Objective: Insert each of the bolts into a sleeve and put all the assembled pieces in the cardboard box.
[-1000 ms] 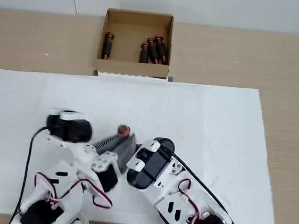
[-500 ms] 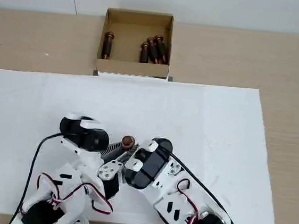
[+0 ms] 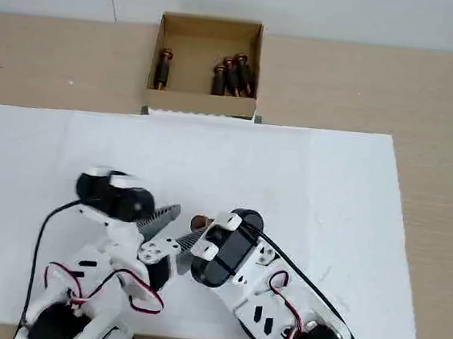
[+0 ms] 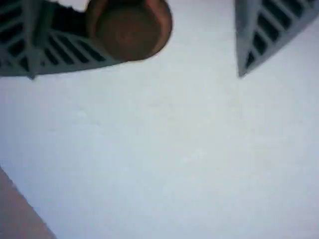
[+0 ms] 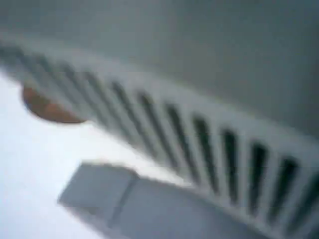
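A bolt with a round copper head [image 3: 200, 222] stands head-up near the middle of the white sheet [image 3: 306, 186]. My left gripper [image 3: 190, 222] is open around it; one ribbed finger [image 4: 55, 50] touches the bolt head [image 4: 129, 27] and the other finger [image 4: 259, 35] stands well apart. The right arm's wrist [image 3: 222, 250] sits right beside the bolt and hides its own gripper. In the right wrist view a ribbed finger [image 5: 164, 129] crosses close up with the copper head [image 5: 47, 107] behind it. The cardboard box [image 3: 203, 102] at the back holds several sleeved bolts [image 3: 232, 75].
One sleeved bolt [image 3: 163, 67] lies alone on the box's left side. The two arms crowd together over the middle of the sheet. Bare wooden table [image 3: 381, 88] surrounds the sheet, which is open towards the right and the back.
My left gripper carried the bolt towards the right arm, then opened. The bolt head now sits against the right arm's wrist.
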### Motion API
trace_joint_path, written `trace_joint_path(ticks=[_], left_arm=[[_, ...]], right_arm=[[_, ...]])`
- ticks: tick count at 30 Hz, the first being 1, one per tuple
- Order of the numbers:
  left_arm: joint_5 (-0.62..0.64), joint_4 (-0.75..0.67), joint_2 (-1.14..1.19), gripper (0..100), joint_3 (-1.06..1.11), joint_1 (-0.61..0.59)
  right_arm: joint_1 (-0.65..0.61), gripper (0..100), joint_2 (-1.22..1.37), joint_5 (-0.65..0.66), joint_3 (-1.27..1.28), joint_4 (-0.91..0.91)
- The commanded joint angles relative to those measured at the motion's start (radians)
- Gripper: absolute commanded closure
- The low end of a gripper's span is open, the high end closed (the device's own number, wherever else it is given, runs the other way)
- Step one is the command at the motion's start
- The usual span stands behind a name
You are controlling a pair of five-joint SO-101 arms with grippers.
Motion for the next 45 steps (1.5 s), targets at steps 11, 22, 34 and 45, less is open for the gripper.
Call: trace_joint_path(ticks=[11,22,34,45], left_arm=[[-0.091,-0.008,-0.008,100,-0.165,-0.097],[-0.316,-0.006,-0.008,99,0.038,-0.387],[-0.388,-0.003,-0.008,99,0.211,-0.488],[-0.385,-0.002,-0.008,99,0.298,-0.572]], right_arm=[[-0.002,99.5,-0.012,0.014,-0.006,-0.033],[0.163,99.5,-0.012,0.008,-0.017,-0.035],[0.461,99.5,-0.01,-0.192,-0.15,0.119],[0.507,99.5,0.001,-0.315,-0.345,0.254]])
